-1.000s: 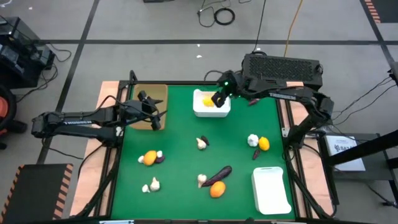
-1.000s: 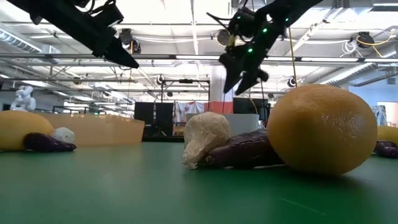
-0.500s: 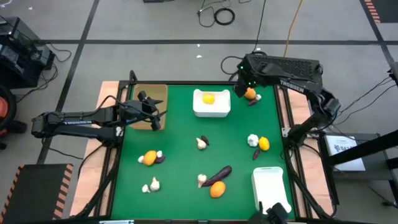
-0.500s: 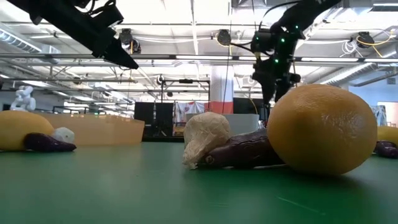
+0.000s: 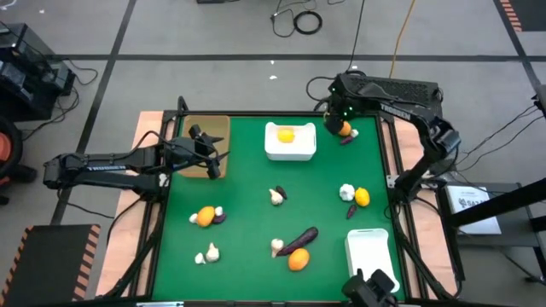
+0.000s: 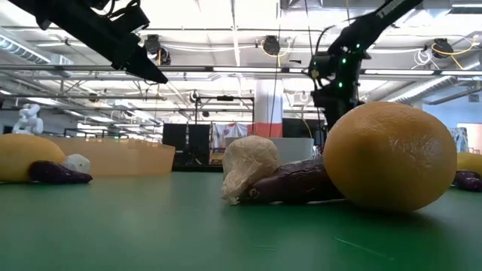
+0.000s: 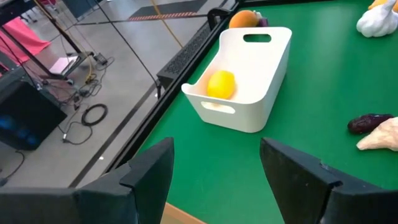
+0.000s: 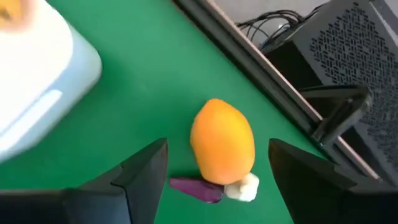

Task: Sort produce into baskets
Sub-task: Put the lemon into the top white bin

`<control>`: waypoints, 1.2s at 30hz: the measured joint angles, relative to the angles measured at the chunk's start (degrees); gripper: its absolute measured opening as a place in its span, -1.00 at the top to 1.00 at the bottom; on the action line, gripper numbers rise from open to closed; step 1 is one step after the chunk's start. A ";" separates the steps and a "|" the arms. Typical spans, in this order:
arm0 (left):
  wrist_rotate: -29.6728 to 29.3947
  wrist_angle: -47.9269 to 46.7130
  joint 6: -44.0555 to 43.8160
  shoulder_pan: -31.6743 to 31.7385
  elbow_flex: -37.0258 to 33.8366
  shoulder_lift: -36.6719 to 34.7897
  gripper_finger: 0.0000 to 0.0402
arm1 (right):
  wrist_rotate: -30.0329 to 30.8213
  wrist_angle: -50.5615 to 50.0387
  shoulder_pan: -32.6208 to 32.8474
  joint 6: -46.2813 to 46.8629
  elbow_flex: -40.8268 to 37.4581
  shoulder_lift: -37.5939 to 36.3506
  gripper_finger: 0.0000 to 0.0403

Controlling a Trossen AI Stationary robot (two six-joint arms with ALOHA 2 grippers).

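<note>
Hanging over the table's point(image 5: 256, 222) far right corner, the right gripper point(image 8: 217, 180) is poised directly above an orange fruit point(image 8: 222, 148), jaws spread and empty to either side of it. The fruit lies just right of the white bin point(image 5: 290, 152), touching a small purple piece point(image 8: 196, 188) and a white bulb point(image 8: 242, 188). The left gripper point(image 7: 214, 177), also spread, waits over the tan tray point(image 5: 213, 128) at the far left corner, well away.

Two dark arms; white lettering on links; green light on right wrist.
</note>
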 joint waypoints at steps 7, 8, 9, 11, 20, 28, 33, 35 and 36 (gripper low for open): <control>0.00 0.00 0.02 0.01 0.00 0.00 -0.23 | -0.04 -1.68 -1.26 -5.97 0.00 5.39 -0.34; 0.00 0.00 0.03 0.01 0.00 0.00 -0.23 | -0.04 -1.87 -1.39 -6.20 0.00 5.92 -0.34; 0.00 0.01 0.06 0.01 0.00 0.00 -0.23 | -0.05 -1.96 -1.43 -6.49 0.00 6.37 -0.34; 0.00 0.10 0.13 0.01 0.00 0.00 -0.23 | 0.02 -1.89 -1.43 -7.26 0.00 7.11 -0.34; 0.00 1.07 0.22 0.00 0.00 0.00 -0.23 | 0.63 -1.89 -1.54 -8.28 0.01 10.67 -0.34; 0.00 1.57 0.45 0.01 0.00 0.00 -0.23 | 3.06 -2.85 -1.54 -8.00 0.02 10.95 -0.34; 0.00 1.60 0.60 -0.01 0.00 0.00 -0.23 | 3.25 -3.53 -1.54 -7.84 0.04 10.95 -0.25; 0.00 1.59 0.63 0.01 0.00 0.00 -0.23 | 3.43 -3.68 -1.54 -7.84 0.06 10.95 -0.19; 0.00 1.59 0.63 0.00 0.00 0.00 -0.23 | 3.43 -3.73 -1.54 -7.84 0.08 10.95 -0.16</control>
